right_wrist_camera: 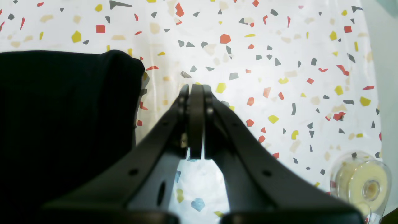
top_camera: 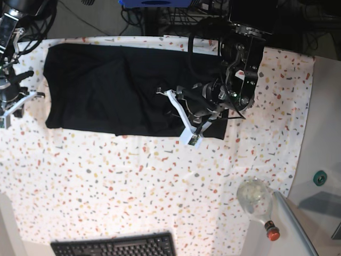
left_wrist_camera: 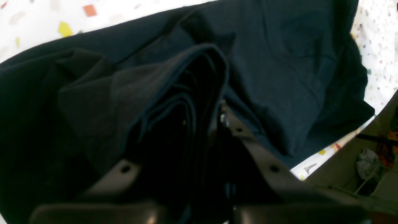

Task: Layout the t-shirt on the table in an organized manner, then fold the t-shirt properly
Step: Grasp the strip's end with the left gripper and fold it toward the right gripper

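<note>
Black t-shirt [top_camera: 117, 93] spread across the far part of the speckled table [top_camera: 133, 181], long side running left to right in the base view, folded into a broad dark band. Left gripper [left_wrist_camera: 199, 124] low over the shirt's right end in the base view, jaws closed on a thick bunch of stacked black cloth, folds rising up between the fingers [left_wrist_camera: 245, 140]. Rest of the cloth lying rumpled beyond that bunch, with table showing past its edges. Right gripper [right_wrist_camera: 196, 93] at the shirt's other end, jaws pressed together on nothing, tips over bare table just beside the shirt's rounded edge, not touching it. Clear tape dispenser [right_wrist_camera: 362, 183] with a pale roll near the table's edge in the right wrist view. Black keyboard [top_camera: 114, 245] at the near edge, well apart from the shirt. Clear bottle [top_camera: 256, 200] with a red cap lying near the table's near right corner.
</note>
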You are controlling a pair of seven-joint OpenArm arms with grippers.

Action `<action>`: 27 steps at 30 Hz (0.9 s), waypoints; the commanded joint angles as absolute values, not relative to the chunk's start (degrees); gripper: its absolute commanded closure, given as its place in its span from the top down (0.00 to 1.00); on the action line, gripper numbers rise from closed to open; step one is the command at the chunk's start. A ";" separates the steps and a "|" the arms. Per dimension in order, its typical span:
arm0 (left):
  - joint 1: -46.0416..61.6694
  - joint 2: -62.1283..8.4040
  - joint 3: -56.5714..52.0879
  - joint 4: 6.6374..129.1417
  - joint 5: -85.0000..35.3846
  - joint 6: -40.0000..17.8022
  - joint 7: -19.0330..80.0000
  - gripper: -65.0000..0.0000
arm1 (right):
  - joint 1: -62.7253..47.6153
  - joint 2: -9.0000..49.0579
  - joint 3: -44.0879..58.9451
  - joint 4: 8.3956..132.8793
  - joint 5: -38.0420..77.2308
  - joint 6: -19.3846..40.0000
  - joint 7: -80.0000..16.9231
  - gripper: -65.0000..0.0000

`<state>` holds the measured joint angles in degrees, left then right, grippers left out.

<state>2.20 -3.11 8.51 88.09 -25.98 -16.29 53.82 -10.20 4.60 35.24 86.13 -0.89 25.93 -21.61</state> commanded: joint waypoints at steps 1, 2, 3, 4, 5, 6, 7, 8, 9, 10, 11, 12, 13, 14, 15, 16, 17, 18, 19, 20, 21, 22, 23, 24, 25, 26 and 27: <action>0.92 -2.86 8.75 89.01 -27.12 -16.57 52.79 0.00 | -9.63 5.49 35.38 87.16 -0.57 25.63 -20.26 0.00; 0.84 -2.86 8.84 88.66 -27.12 -16.57 52.79 0.00 | -9.63 5.49 35.38 87.16 -0.57 25.63 -20.26 0.00; 0.75 -2.77 8.84 88.22 -27.12 -16.57 52.79 0.00 | -9.63 5.49 35.38 87.16 -0.57 25.63 -20.26 0.00; 0.66 -2.51 8.57 87.78 -27.12 -16.57 52.79 0.00 | -9.63 5.49 35.38 87.16 -0.57 25.63 -20.26 0.00; 0.57 -2.24 8.48 87.25 -27.12 -16.57 52.79 0.00 | -9.63 5.49 35.38 87.16 -0.57 25.63 -20.26 0.00; 0.48 -2.15 8.40 86.81 -27.12 -16.57 52.79 0.00 | -9.63 5.49 35.38 87.16 -0.57 25.63 -20.26 0.00; 0.48 -2.15 8.40 86.64 -27.12 -16.57 52.79 0.00 | -9.63 5.49 35.38 87.16 -0.57 25.63 -20.26 0.00; 0.48 -2.15 8.48 86.64 -27.12 -16.57 52.79 0.00 | -9.63 5.49 35.38 87.16 -0.57 25.63 -20.26 0.00; 0.48 -2.15 8.75 86.64 -27.12 -16.57 52.79 0.00 | -9.63 5.49 35.38 87.16 -0.57 25.63 -20.26 0.00; 0.48 -2.24 8.92 86.73 -27.12 -16.57 52.79 0.00 | -9.63 5.49 35.38 87.16 -0.57 25.63 -20.26 0.00; 0.48 -2.24 9.01 86.73 -27.12 -16.57 52.79 0.00 | -9.63 5.49 35.38 87.16 -0.57 25.63 -20.26 0.00; 0.48 -2.24 9.01 86.73 -27.12 -16.57 52.79 0.00 | -9.63 5.49 35.38 87.16 -0.57 25.63 -20.26 0.00; 0.48 -2.24 9.01 86.73 -27.12 -16.57 52.79 0.00 | -9.63 5.49 35.38 87.16 -0.57 25.63 -20.26 0.00; 0.48 -2.24 9.01 86.73 -27.12 -16.57 52.79 0.00 | -9.63 5.49 35.38 87.16 -0.57 25.63 -20.26 0.00; 0.48 -2.24 9.01 86.73 -27.12 -16.57 52.79 0.00 | -9.63 5.49 35.38 87.16 -0.57 25.63 -20.26 0.00; 0.48 -2.24 9.01 86.64 -27.12 -16.57 52.79 0.00 | -9.63 5.49 35.38 87.16 -0.57 25.63 -20.26 0.00; 0.48 -2.24 9.01 86.64 -27.12 -16.57 52.79 0.00 | -9.63 5.49 35.38 87.16 -0.57 25.63 -20.26 0.00; 0.48 -2.24 9.01 86.64 -27.12 -16.57 52.79 0.00 | -9.63 5.49 35.38 87.16 -0.57 25.63 -20.26 0.00; 0.48 -2.24 9.01 86.64 -26.95 -16.57 52.79 0.00 | -9.63 5.49 35.38 87.16 -0.57 25.63 -20.26 0.00; 0.48 -2.24 9.01 86.64 -26.86 -16.57 52.79 0.00 | -9.63 5.49 35.38 87.16 -0.48 25.63 -20.26 0.00; 0.48 -2.24 9.01 86.64 -26.86 -16.57 52.79 0.06 | -9.63 5.49 35.38 87.16 -0.48 25.63 -20.26 0.00; 0.40 -2.24 9.01 86.64 -27.03 -16.57 52.79 0.17 | -9.63 5.49 35.38 87.16 -0.48 25.63 -20.26 0.00; 0.40 -2.15 9.01 86.64 -27.03 -16.57 52.79 0.29 | -9.63 5.49 35.38 87.16 -0.48 25.63 -20.26 0.00; 0.40 -2.15 9.01 86.64 -27.03 -16.57 52.79 0.41 | -9.63 5.49 35.38 87.16 -0.40 25.63 -20.26 0.00; 0.40 -2.15 9.01 86.64 -27.12 -16.57 52.79 0.51 | -9.63 5.49 35.38 87.16 -0.40 25.63 -20.26 0.00; 0.40 -2.07 9.01 86.64 -27.12 -16.57 52.79 0.59 | -9.63 5.49 35.38 87.16 -0.40 25.63 -20.26 0.00; 0.40 -2.07 9.01 86.64 -27.12 -16.57 52.79 0.67 | -9.63 5.49 35.38 87.16 -0.40 25.63 -20.26 0.00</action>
